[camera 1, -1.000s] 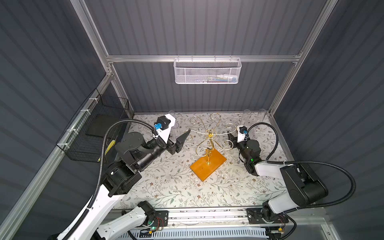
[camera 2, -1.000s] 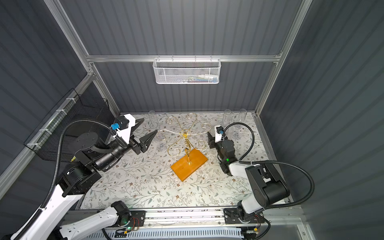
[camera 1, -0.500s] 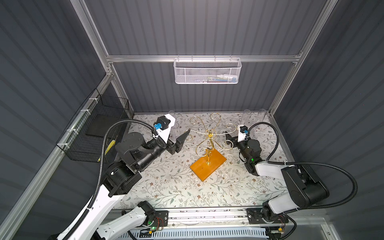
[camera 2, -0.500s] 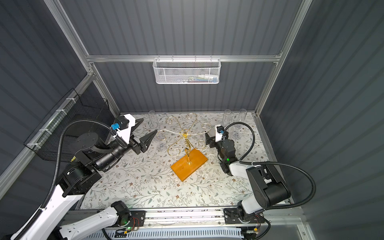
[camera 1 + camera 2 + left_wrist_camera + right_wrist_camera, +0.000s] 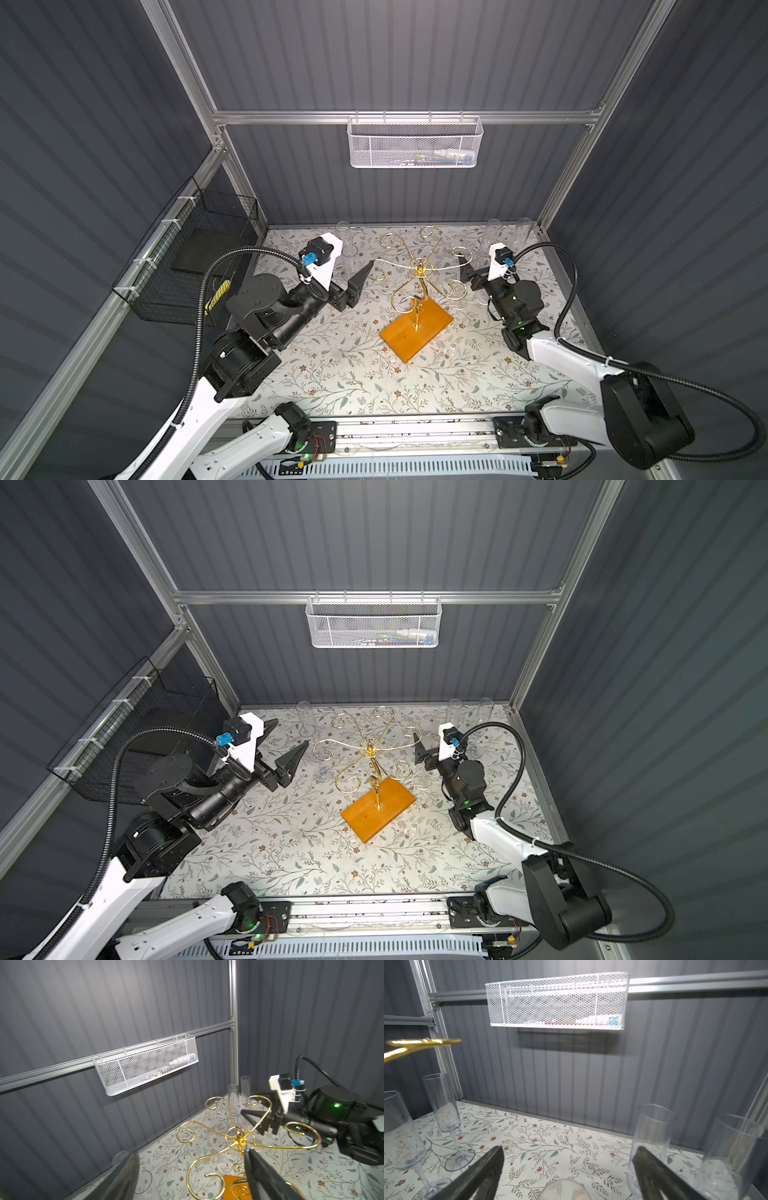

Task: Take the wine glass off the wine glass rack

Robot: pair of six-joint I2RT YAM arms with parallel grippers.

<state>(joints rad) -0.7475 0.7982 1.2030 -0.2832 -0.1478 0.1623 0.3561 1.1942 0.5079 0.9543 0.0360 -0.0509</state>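
My top views are bright on the tabletop [image 5: 332, 365] and dim on the walls. Above my right gripper [image 5: 569, 1150] the mesh basket [image 5: 556, 999] glares and shadows the wall. The gripper's fingers [image 5: 483, 1169] and the wine glass rack [image 5: 421, 1043] beside them blur.

White mesh basket [image 5: 415, 143]: hangs from the aluminium rail [image 5: 282, 118] on the back wall; small items at one end, too blurred to name.
Black wire basket [image 5: 183, 266]: fixed to the left wall, dark flat slab inside.
Worktop [image 5: 332, 374]: pale leaf-and-flower print.
Walls [image 5: 415, 54]: dark grey ribbed panels.
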